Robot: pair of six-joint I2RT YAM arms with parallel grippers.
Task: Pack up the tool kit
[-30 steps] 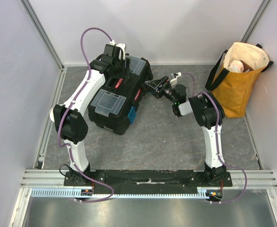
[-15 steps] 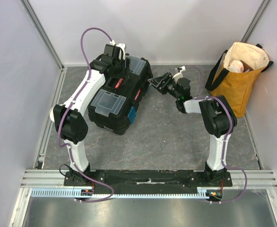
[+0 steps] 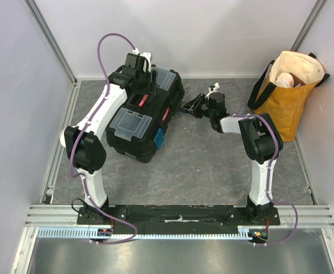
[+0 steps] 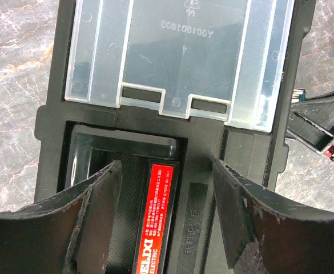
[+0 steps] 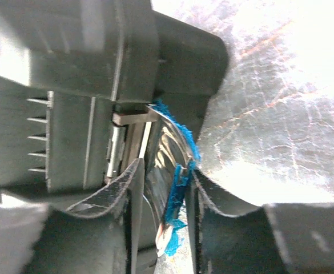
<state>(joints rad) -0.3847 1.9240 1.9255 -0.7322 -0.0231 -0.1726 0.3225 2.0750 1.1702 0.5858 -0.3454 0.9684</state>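
Observation:
The black toolbox lies closed on the grey floor at the left. My left gripper hovers over its top, open, its fingers straddling the red handle panel without touching it. A clear compartment lid lies just beyond. My right gripper reaches to the box's far right end. In the right wrist view the right gripper is shut on a blue side latch, which fills the gap between its fingers beside the box wall. No loose hand tools are in view.
A mustard-yellow tote bag stands at the back right with something pale inside. A second blue latch shows on the box's near end. White walls and metal rails close in the floor on all sides.
The right gripper dipped and turned at the toolbox's end and its jaws narrowed from wide open onto the blue latch. The left arm stayed still.

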